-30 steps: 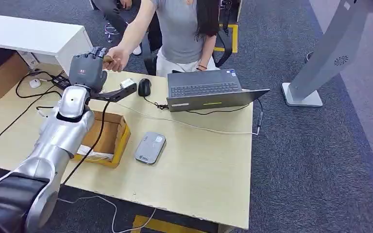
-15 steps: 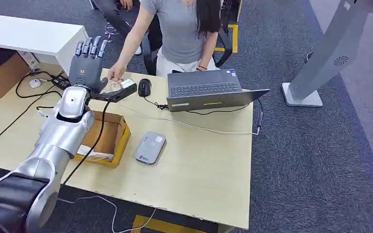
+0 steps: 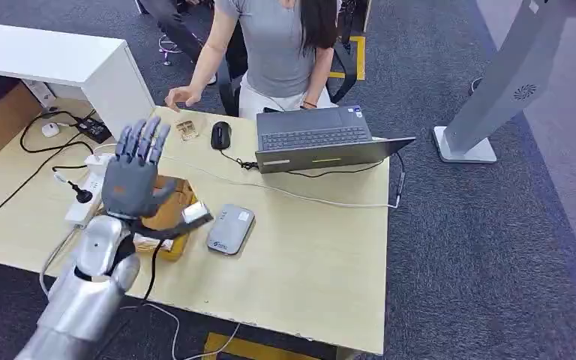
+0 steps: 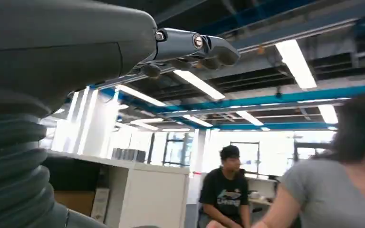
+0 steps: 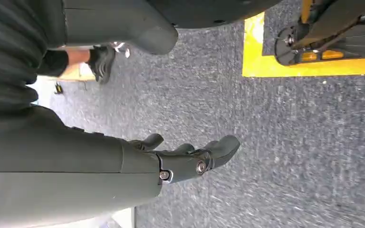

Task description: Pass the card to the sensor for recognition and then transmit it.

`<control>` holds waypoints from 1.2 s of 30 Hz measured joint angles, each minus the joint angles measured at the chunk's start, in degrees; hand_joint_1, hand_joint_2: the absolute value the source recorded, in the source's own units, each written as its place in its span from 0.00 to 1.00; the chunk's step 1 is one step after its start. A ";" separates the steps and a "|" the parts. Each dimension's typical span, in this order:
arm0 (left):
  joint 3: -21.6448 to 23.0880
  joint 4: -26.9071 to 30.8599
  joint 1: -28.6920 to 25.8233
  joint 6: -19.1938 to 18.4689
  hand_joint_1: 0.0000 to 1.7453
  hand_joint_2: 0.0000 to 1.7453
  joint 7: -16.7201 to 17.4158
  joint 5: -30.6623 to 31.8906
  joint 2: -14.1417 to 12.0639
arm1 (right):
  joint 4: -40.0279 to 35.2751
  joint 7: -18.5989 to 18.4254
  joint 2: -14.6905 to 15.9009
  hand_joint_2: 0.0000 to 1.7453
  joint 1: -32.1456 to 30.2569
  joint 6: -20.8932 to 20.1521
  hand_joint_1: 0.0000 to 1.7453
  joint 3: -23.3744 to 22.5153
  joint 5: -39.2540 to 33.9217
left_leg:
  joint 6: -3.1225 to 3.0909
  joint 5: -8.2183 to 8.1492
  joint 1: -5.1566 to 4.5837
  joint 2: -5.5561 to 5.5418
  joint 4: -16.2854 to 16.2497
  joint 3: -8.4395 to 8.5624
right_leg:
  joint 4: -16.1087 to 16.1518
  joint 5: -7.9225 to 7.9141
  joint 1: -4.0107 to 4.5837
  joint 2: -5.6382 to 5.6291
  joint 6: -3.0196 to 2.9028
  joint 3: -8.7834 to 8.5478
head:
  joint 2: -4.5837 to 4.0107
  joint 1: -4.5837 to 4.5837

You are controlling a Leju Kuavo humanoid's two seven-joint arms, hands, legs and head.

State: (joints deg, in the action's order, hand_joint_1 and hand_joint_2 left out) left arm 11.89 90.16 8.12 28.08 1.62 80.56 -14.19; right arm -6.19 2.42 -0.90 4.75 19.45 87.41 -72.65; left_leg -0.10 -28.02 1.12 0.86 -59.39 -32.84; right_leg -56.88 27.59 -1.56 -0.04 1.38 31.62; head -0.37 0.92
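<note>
Left hand [image 3: 136,174] hovers empty over the open box [image 3: 166,217] near the desk's [image 3: 307,262] front edge, fingers spread. The card [image 3: 187,129] lies on the far edge by the person's hand [image 3: 183,97], seemingly handed over. Card reader [image 3: 230,228] sits mid-desk. Right hand [image 5: 190,159] hangs loosely open, empty.
</note>
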 joint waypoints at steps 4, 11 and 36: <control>-0.02 9.12 -12.54 3.77 0.00 1.00 0.00 1.56 0.00 | 0.00 0.24 0.00 1.00 -0.20 0.55 0.00 -0.79 -1.07 | -0.06 -0.05 -0.01 -0.10 0.00 -0.07 | 0.04 0.07 -0.01 0.14 0.10 0.02 | 0.00 -0.02; -0.02 16.22 -20.61 4.82 0.00 1.00 -0.52 1.89 0.02 | 0.00 0.50 -0.11 1.00 -0.20 0.68 0.00 -1.33 -1.60 | -0.09 0.01 0.00 -0.23 0.00 -0.06 | 0.02 0.05 0.00 0.28 0.10 -0.04 | 0.00 -0.02; -1.68 18.64 -27.32 -16.82 0.00 1.00 6.54 -3.91 -5.36 | 0.00 1.09 -0.55 1.00 -0.44 1.27 0.00 -3.19 -4.53 | -0.04 0.11 0.02 -0.39 0.00 -0.06 | 0.00 -0.01 0.02 0.39 0.04 -0.08 | 0.00 0.00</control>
State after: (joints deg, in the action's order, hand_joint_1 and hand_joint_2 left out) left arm 10.21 108.80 -19.20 11.26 8.15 76.65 -19.54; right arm -6.19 3.52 -1.44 4.30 20.72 84.21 -77.18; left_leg -0.13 -27.91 1.14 0.47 -59.39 -32.90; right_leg -56.88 27.58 -1.54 0.35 1.41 31.54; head -0.37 0.92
